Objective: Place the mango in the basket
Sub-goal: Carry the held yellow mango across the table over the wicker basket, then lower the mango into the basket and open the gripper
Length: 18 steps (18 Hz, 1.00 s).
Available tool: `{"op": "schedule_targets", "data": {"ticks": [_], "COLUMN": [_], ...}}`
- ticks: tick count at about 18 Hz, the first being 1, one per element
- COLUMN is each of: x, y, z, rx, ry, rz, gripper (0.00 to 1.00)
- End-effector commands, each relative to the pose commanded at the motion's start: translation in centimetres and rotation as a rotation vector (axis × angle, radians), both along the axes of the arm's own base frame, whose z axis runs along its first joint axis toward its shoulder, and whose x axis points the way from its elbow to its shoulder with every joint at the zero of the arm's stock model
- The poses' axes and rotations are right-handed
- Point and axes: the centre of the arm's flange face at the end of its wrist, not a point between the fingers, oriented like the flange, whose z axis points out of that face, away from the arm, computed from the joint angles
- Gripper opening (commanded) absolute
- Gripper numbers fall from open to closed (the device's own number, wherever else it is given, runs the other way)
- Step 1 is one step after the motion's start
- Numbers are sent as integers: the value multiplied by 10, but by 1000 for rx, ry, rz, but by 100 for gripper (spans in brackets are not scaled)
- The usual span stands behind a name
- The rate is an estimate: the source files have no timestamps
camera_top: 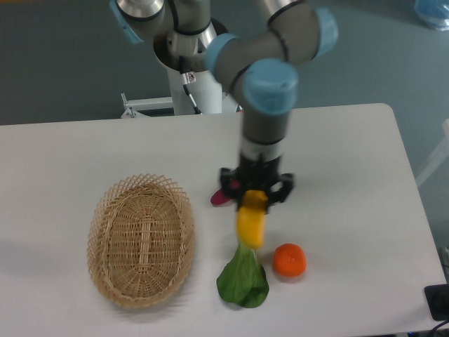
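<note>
Greens sit nearest me: a bok choy (243,277) lying at the front of the white table (365,175), its pale stem end pointing away from me. Just to its right I see a round tangerine (289,260), close beside it but apart. Off to the left lies the basket (140,240), oval wicker with nothing in it, well apart from the produce. Above the bok choy's stem I have the mango (251,220) hanging upright in the air, motion-blurred, its lower tip over the stem. The gripper (255,199) is clamped on the mango's upper end, black fingers on either side of it. Behind the gripper, a purple sweet potato (219,197) shows only partly, its left end peeking out beside the fingers. Farther back, the arm (265,105) rises from the gripper to its base at the table's far edge.
</note>
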Motion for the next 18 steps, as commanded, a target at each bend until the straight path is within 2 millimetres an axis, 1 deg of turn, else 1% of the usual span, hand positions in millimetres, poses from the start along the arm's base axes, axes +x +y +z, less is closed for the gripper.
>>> {"op": "schedule_targets", "data": {"ticks": [1, 3, 5, 7, 9, 11, 13, 14, 16, 18], "x": [19, 40, 66, 81, 90, 103, 108, 111, 112, 119], "y": [8, 19, 30, 41, 52, 64, 69, 72, 73, 76], "z": [-5, -10, -23, -38, -57, -70, -77, -85, -93, -101], "rx": [-3, -7, -28, -48, -52, -34, -32, -41, -60, -88], "ry": [-15, -25, -42, -59, -62, -50, -54, -57, -47, -25], "rz": [-1, -4, -46, -59, -68, -78, -66, -73, -77, -96], "gripper": [50, 50, 50, 51, 51, 52, 52, 52, 52, 52]}}
